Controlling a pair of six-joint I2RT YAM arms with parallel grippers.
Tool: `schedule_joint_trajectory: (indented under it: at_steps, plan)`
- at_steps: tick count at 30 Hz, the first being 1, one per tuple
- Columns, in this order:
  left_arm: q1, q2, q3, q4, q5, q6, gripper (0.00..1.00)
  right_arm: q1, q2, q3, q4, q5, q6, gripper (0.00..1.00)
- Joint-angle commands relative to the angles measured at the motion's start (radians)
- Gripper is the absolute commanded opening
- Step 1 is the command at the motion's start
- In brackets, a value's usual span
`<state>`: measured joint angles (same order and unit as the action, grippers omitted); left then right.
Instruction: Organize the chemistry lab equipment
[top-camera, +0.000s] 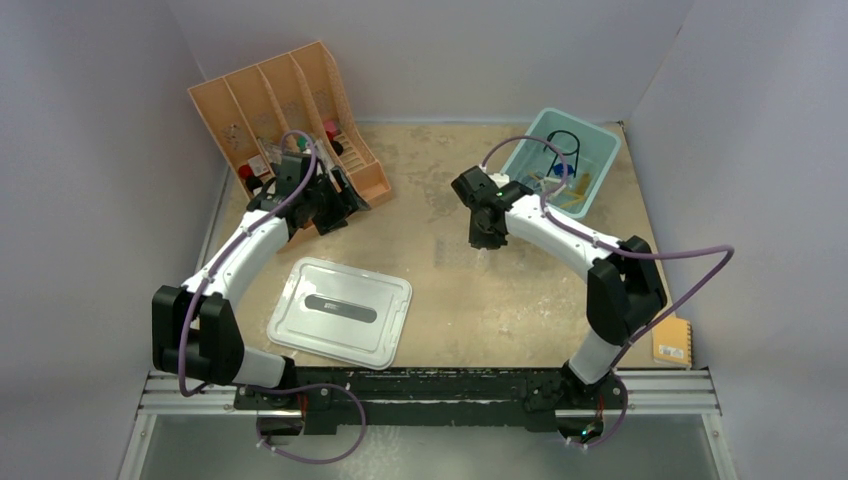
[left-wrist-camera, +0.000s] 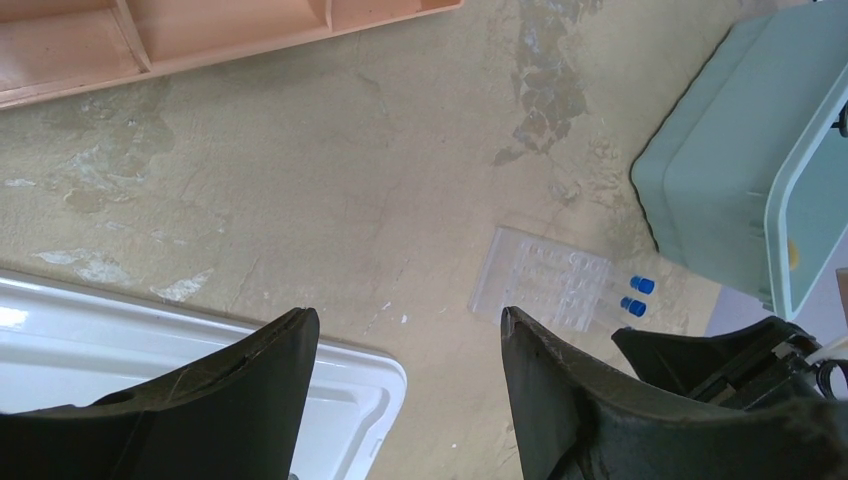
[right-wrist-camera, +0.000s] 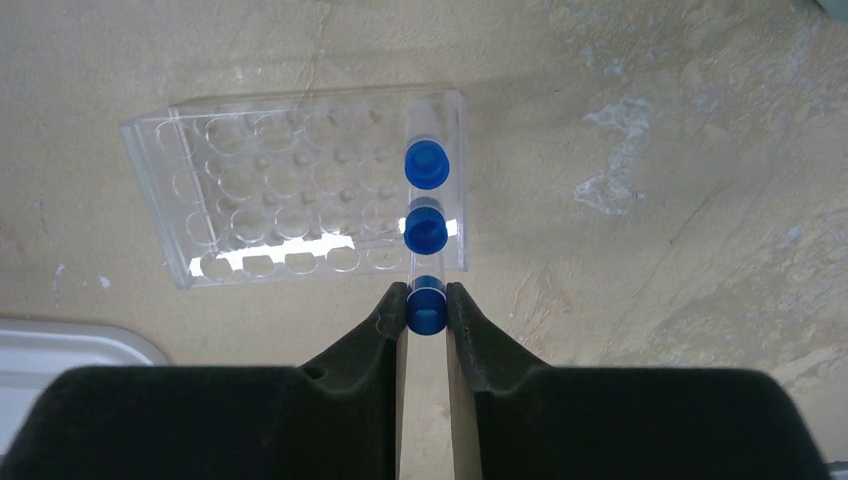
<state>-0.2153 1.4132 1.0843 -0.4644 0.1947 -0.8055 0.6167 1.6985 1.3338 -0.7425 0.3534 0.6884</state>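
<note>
clear tube rack (right-wrist-camera: 300, 190) fills the right wrist view, with two blue-capped thin tubes (right-wrist-camera: 426, 163) seated in its right-hand column and a third just off its near edge, clamped between the fingers of the right gripper (right-wrist-camera: 427, 300). in the left wrist view the left gripper (left-wrist-camera: 405, 330) hangs empty, fingers wide apart, the rack just beyond them. from above, that gripper sits well left of the rack, beside the peach organizer (top-camera: 270, 100).
</note>
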Motion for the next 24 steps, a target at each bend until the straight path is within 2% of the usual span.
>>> schedule_joint_trajectory:
  at_steps: [1,6,12,16,19,24]
  plan:
    - [0.002,0.013,-0.002,0.029,0.007,0.026,0.66,-0.012,0.03,0.057,-0.028,0.001,-0.037,0.22]
    - [0.002,0.023,-0.001,0.03,0.011,0.025,0.66,-0.021,0.05,0.084,-0.035,0.007,-0.054,0.27]
    - [0.002,0.024,0.006,0.028,0.009,0.027,0.66,-0.026,0.044,0.097,-0.039,0.016,-0.057,0.44]
    - [0.002,0.027,0.008,0.029,0.009,0.027,0.66,-0.026,0.022,0.096,-0.037,-0.008,-0.069,0.52]
    - [0.002,0.027,0.009,0.027,0.009,0.028,0.66,-0.028,0.001,0.085,-0.039,-0.029,-0.084,0.52]
    - [0.002,0.027,0.005,0.024,0.008,0.029,0.66,-0.031,-0.007,0.064,-0.061,-0.045,-0.097,0.47]
